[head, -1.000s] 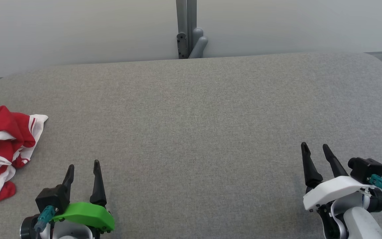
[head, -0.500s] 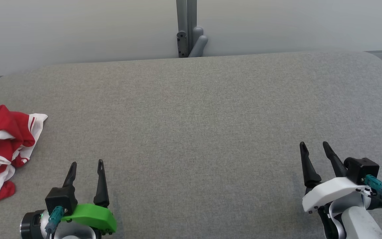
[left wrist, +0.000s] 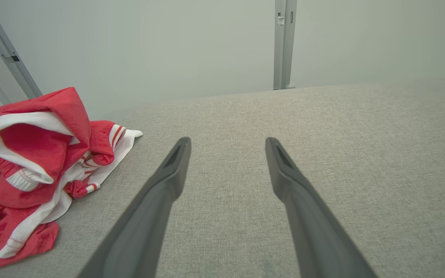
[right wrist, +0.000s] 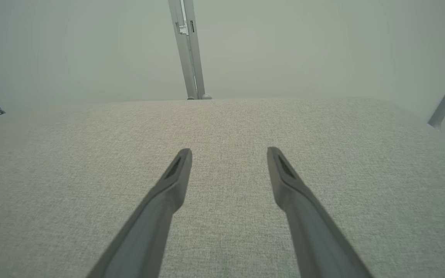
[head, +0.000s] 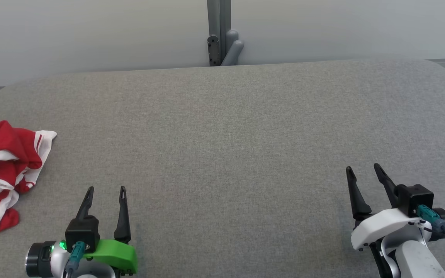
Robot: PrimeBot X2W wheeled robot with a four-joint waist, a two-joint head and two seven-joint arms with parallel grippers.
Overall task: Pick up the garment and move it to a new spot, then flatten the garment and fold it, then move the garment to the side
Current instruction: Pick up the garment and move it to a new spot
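A crumpled red garment (head: 2,173) with white stripes and trim lies in a heap at the table's left edge; the left wrist view has the garment (left wrist: 33,170) at its left. My left gripper (head: 106,190) is open near the front edge, to the right of the heap and apart from it, with nothing between its fingers (left wrist: 168,181). Far over at the front right my right gripper (head: 362,168) is open too, empty above bare cloth, as its own view of the gripper (right wrist: 228,150) confirms.
The grey fabric-covered table (head: 230,135) has rounded far corners. A grey metal post (head: 218,33) with a bracket rises behind its far edge against a pale wall. Slanted grey struts (left wrist: 2,50) stand off the table's left side.
Both grippers have barely moved, the left one shifting slightly right. The garment lies as before.
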